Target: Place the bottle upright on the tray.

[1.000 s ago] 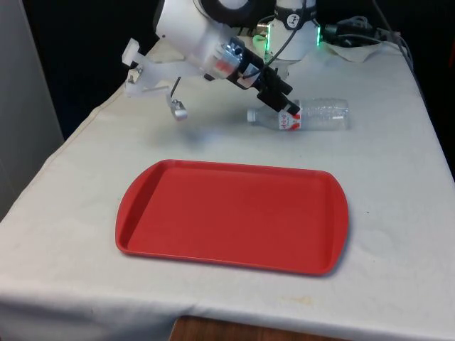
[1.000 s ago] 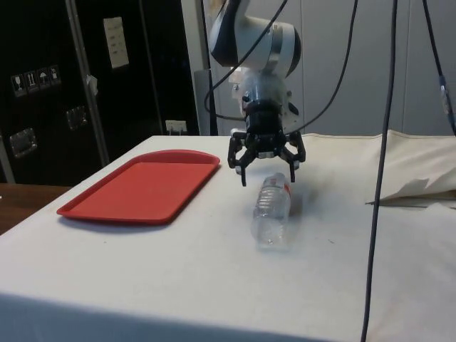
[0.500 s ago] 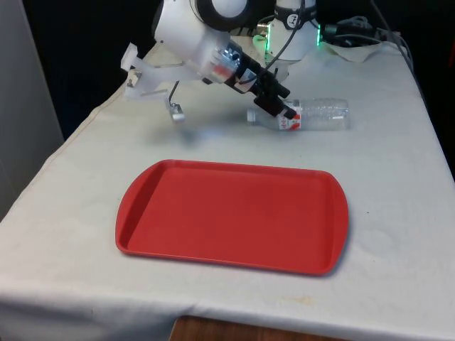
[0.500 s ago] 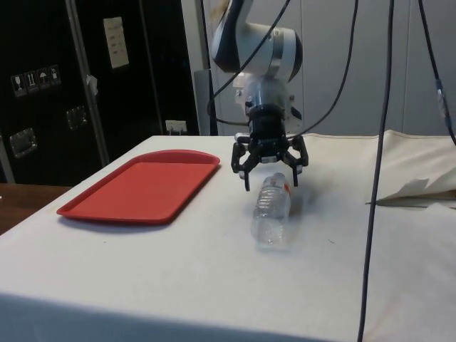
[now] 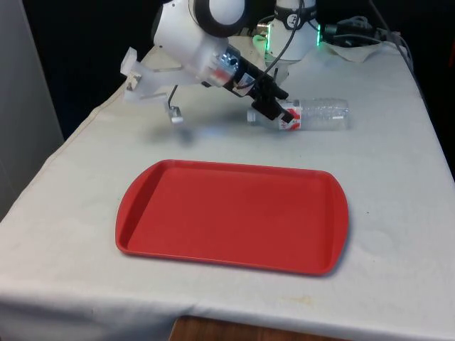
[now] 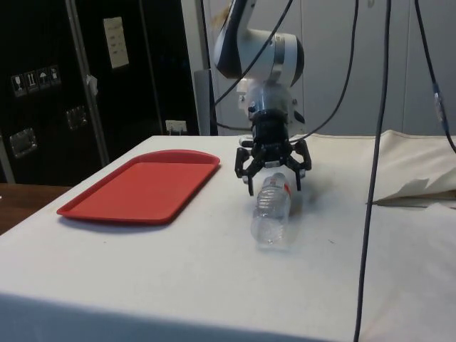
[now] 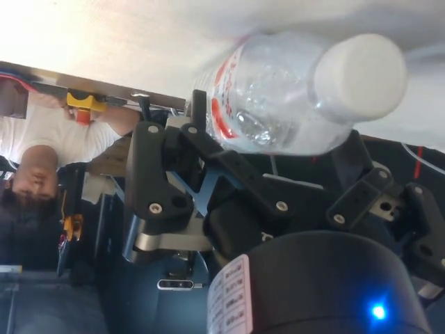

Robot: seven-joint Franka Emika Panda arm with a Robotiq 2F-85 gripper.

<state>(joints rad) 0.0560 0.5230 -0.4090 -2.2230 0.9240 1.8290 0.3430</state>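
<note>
Bottle (image 5: 316, 115) lies on its side in the front view's upper right, beyond the red tray (image 5: 232, 215) — not on it. Gripper (image 6: 273, 173) straddles the capped end, fingers (image 7: 161, 182) spread wide — gripping nothing.

The surface (image 5: 398, 213) wears a white cloth. On it a red tray (image 5: 232, 215) lies flat towards the near edge, bare inside. Beyond the tray, towards the front view's right, a clear plastic bottle (image 5: 313, 115) lies on its side, apart from the tray, white cap towards the front view's left
</note>
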